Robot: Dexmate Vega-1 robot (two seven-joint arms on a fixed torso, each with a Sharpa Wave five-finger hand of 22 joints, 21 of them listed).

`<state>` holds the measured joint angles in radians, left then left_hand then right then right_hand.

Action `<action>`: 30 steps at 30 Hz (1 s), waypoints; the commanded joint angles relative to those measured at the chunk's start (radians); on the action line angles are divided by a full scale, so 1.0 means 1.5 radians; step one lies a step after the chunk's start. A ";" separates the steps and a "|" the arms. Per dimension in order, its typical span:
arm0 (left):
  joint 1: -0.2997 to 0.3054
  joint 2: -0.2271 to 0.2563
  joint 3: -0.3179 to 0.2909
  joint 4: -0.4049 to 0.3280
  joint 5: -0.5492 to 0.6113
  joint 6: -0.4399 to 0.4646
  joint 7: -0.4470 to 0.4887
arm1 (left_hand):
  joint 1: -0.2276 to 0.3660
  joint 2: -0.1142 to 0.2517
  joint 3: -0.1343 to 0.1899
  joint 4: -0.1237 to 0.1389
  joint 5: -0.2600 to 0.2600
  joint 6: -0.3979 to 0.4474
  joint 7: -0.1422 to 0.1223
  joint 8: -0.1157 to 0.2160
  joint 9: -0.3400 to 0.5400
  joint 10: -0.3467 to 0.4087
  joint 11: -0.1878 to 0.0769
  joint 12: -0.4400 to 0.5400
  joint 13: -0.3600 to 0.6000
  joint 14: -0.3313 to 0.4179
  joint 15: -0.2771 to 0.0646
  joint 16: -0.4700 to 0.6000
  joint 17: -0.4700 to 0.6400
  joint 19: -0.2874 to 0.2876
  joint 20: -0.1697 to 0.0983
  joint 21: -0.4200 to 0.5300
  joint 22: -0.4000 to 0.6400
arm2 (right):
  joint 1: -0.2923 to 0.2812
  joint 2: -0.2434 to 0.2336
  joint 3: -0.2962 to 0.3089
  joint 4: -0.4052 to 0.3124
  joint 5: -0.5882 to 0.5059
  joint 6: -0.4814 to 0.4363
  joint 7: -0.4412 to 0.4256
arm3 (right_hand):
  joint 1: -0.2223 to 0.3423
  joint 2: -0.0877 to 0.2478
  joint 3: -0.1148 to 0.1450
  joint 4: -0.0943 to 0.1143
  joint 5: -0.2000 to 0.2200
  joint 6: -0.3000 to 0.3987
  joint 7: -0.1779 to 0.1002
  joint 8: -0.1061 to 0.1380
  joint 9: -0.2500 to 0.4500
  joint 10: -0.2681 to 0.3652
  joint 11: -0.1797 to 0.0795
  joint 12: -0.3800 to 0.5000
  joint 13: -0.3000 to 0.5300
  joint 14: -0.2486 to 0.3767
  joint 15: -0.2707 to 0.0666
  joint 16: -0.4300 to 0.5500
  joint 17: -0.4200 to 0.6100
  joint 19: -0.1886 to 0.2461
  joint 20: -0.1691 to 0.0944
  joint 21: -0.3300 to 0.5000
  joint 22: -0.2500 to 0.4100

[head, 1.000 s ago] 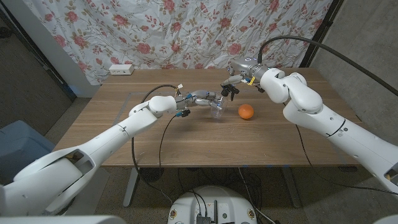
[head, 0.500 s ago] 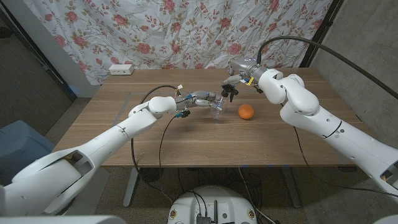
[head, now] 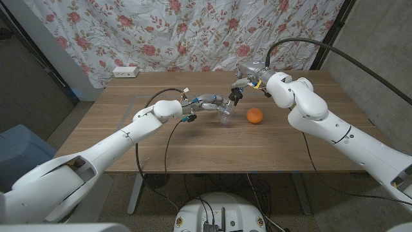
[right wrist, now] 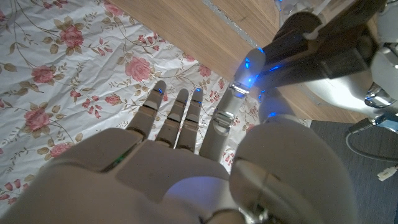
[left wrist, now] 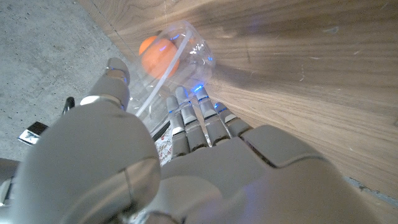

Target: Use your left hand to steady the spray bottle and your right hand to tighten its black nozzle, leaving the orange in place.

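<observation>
A clear plastic spray bottle [head: 224, 115] stands near the middle of the wooden table [head: 193, 142], its thin transparent wall catching the light and a pale dip tube visible inside it in the left wrist view. The left hand [head: 209, 102], smooth grey with light grey fingers, reaches in from the left and wraps around the bottle [left wrist: 177, 53], fingers [left wrist: 186, 115] curled against its side, so it is gripping it. From the other side the right hand [head: 239, 91] comes down over the top of the bottle where the black nozzle [head: 232, 100] sits; from the head view its light grey fingertips appear at the nozzle, but I cannot tell whether they are clamped on it, and in the right wrist view its fingers [right wrist: 180, 115] look stretched out rather than curled. A round, dimpled orange [head: 255, 115] lies on the wood just to the bottle's right, apart from both hands. Behind the table hangs a cloth with a rose print [head: 193, 32], and a white power strip [head: 125, 72] rests at the table's far left edge.
</observation>
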<state>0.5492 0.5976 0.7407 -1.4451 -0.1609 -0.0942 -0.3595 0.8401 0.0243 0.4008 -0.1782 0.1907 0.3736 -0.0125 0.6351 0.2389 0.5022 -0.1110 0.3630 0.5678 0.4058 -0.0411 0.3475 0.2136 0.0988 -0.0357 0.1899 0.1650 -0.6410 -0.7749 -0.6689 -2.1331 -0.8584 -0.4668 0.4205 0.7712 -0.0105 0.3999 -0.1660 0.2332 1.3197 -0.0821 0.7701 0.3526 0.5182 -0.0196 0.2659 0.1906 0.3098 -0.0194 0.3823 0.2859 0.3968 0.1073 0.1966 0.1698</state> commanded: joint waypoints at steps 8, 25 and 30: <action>-0.004 -0.006 0.000 0.013 0.000 -0.014 0.000 | 0.052 0.060 0.006 0.003 0.005 0.041 -0.035 0.064 0.001 0.041 -0.032 -0.001 0.005 0.005 -0.089 -0.003 0.002 0.004 -0.031 -0.002 0.001 | -0.008 -0.022 0.028 -0.017 0.011 0.002 -0.030 | -0.082 -0.014 -0.029 0.033 -0.016 -0.025 0.007 -0.009 -0.017 0.005 0.002 -0.012 0.004 0.004 0.012 0.002 0.008 0.009 0.009 0.002 0.003; -0.001 -0.006 -0.004 0.017 -0.003 -0.021 0.001 | 0.052 0.059 0.005 0.003 0.005 0.041 -0.034 0.065 0.001 0.041 -0.035 -0.003 0.006 0.005 -0.089 -0.004 0.002 0.004 -0.031 -0.002 0.001 | -0.027 -0.064 0.079 -0.033 0.067 0.036 -0.057 | -0.130 -0.003 -0.041 0.031 -0.026 -0.160 -0.002 -0.083 -0.070 -0.046 0.011 -0.042 0.007 -0.045 0.024 -0.021 0.015 -0.021 0.033 -0.007 0.003; -0.002 -0.006 -0.005 0.020 -0.004 -0.024 0.000 | 0.051 0.060 0.005 0.003 0.005 0.041 -0.036 0.065 0.000 0.042 -0.033 -0.003 0.006 0.006 -0.089 -0.004 0.003 0.004 -0.031 -0.002 0.001 | -0.027 -0.080 0.097 -0.037 0.108 0.051 -0.045 | -0.115 -0.008 -0.038 0.011 -0.024 -0.217 -0.001 -0.109 -0.079 -0.080 0.022 -0.050 0.007 -0.069 0.043 -0.037 0.011 -0.035 0.043 -0.007 0.002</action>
<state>0.5438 0.5878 0.7376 -1.4211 -0.1628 -0.1212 -0.3590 0.8401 0.0243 0.4007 -0.1780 0.1926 0.3732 -0.0129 0.6397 0.2341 0.5060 -0.1078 0.3588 0.5727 0.4057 -0.0411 0.3438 0.2139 0.0988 -0.0357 0.1899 0.1650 -0.6697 -0.8471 -0.5806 -2.1723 -0.7907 -0.4311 0.3462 0.5689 -0.0206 0.3393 -0.1370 0.1944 1.0260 -0.0829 0.6193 0.2369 0.4160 0.0085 0.1957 0.1983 0.2184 0.0376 0.3341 0.3027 0.3509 0.1664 0.1918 0.1697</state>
